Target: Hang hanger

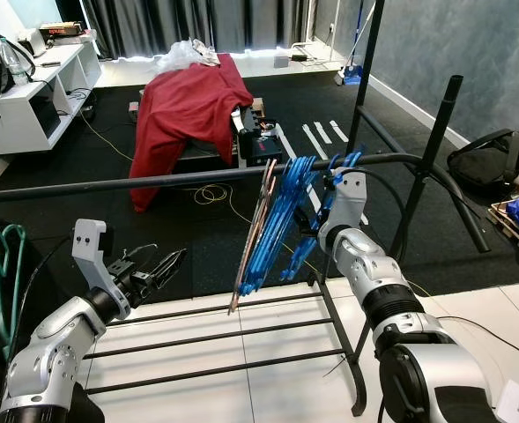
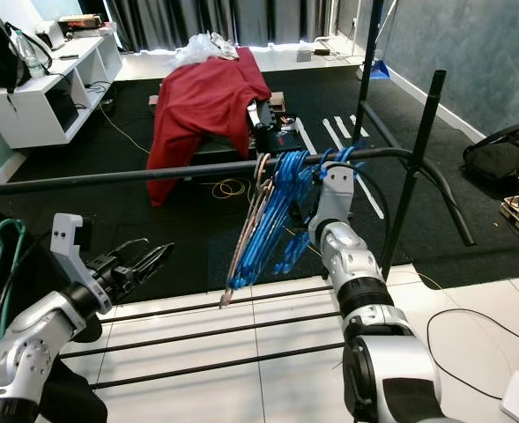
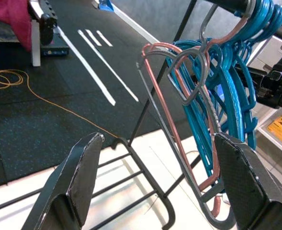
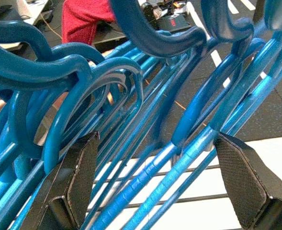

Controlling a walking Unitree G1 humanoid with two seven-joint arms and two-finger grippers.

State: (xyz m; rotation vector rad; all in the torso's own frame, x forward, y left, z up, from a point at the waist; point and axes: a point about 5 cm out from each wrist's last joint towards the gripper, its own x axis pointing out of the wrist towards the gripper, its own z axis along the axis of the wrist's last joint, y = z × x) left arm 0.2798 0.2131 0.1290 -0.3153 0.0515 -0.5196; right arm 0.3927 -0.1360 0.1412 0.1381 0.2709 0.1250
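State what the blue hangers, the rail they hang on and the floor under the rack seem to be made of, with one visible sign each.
Blue hangers: probably plastic, moulded and glossy, with thick rounded hooks. Rail: likely metal tube, dark matte coating, thin and straight. Floor under the rack: light glossy tiles with joint lines.

Right gripper [image 1: 329,189]: I see its fingertips among the blue hangers [image 1: 285,211]. Rail [image 1: 153,181]: left end cut off by the frame edge.
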